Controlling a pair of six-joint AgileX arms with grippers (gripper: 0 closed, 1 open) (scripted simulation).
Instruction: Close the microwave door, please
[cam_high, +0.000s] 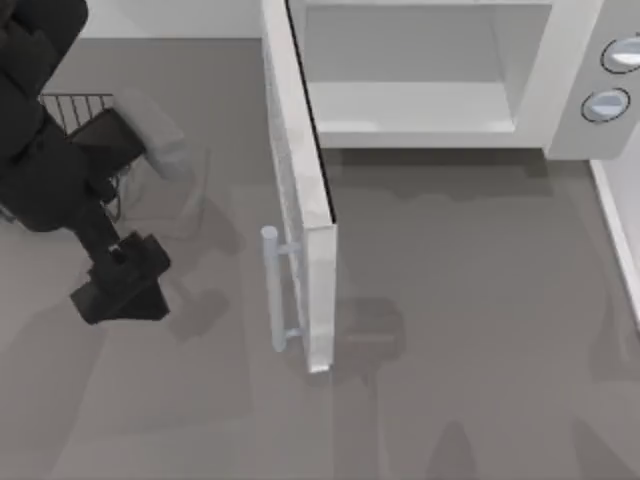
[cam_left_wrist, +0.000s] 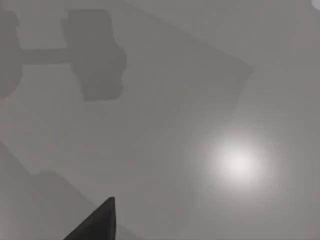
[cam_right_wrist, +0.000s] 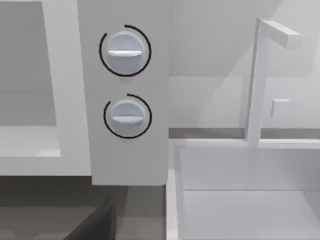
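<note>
1. The microwave door (cam_high: 300, 200) stands swung wide open, edge-on in the top view, jutting out from the left side of the microwave body (cam_high: 570, 90) toward the front of the table (cam_high: 480, 330)
2. The left gripper (cam_high: 125, 285) hangs low over the table, left of the door and well apart from it, on the handle side; I cannot tell whether its jaws are apart or together
3. The right arm is off at the right: its wrist view faces the knob panel (cam_right_wrist: 127, 100) head-on, with a dark sliver of the right gripper (cam_right_wrist: 95, 225) at the edge, and the state of those jaws is beyond telling too
4. Handling, as I judge it: a stiff, flat, hinged panel that will swing in an arc, likely light, with a smooth face that a finger could slide along. No grasp needed; a push on the outer face near the free edge, by the handle (cam_high: 275, 290), gives the best leverage
5. The count: one door, one bar handle, one microwave, two round knobs (cam_right_wrist: 125, 50), one wire basket (cam_high: 80, 105) at the far left, and a white sink with a faucet (cam_right_wrist: 260, 80) beside the microwave
</note>
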